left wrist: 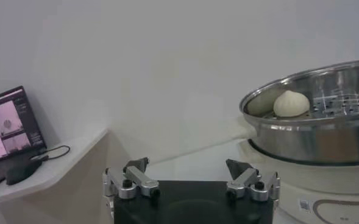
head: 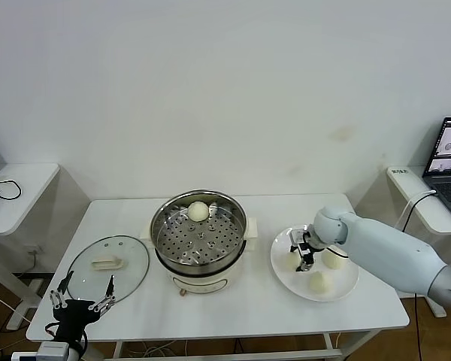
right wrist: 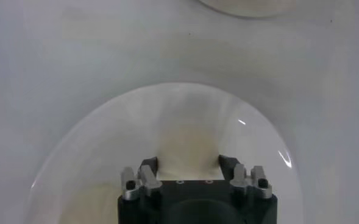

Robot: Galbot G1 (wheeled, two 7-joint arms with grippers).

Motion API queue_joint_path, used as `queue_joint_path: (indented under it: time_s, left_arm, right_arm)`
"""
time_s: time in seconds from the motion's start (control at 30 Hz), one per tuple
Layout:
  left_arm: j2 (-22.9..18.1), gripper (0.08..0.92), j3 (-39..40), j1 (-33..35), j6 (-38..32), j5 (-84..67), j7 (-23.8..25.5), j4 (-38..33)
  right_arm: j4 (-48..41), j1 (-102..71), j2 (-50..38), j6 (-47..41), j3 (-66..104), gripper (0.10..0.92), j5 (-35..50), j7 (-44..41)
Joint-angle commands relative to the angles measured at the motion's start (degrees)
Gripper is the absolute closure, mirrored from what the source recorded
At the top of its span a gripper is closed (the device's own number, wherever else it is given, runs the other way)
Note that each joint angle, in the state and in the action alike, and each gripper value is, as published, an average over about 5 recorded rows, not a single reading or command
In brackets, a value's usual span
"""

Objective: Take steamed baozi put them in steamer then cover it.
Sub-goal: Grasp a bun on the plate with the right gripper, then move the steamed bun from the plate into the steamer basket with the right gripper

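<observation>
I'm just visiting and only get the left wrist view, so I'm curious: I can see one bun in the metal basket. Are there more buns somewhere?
Observer: Yes, three more baozi lie on a white plate beside the steamer, on the robot's right.
Operator: Is anything reaching for them?
Observer: The right gripper is low over the plate, its fingers open on either side of the bun nearest the steamer.
Operator: And where's the lid?
Observer: The glass lid lies flat on the table on the steamer's other side, just behind the open left gripper.
</observation>
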Motion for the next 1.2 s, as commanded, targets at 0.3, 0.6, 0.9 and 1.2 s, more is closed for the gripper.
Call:
queue_joint_path:
  time_s: [0.3,0.6,0.9,1.2]
  left_arm:
    - [0.26,0.177,0.23,-0.49,0.20,-0.01,0.09,-0.35]
    - [0.62,0.177,0.78,-0.86,0.29,-0.05,0.13,-0.40]
    - [0.94,0.177,0.95,-1.61,0.36,-0.25,0.15,-0.33]
    - [1.15,0.177,0.24,-1.88,0.37,-0.48,0.15,-0.43]
  right_arm:
    - [5.71,15.93,-4.03,-1.30,-3.82,0.414,8.50,-1.86]
    - [7.24,32.04,-1.29,-4.15,-10.85,0.414,17.60,-1.43]
    - [6.22,37.99,9.99,-8.40,-13.58,0.413,26.30,1.46]
    - [1.55,34.34,24.69,-12.60,-14.12,0.406,30.91,5.11]
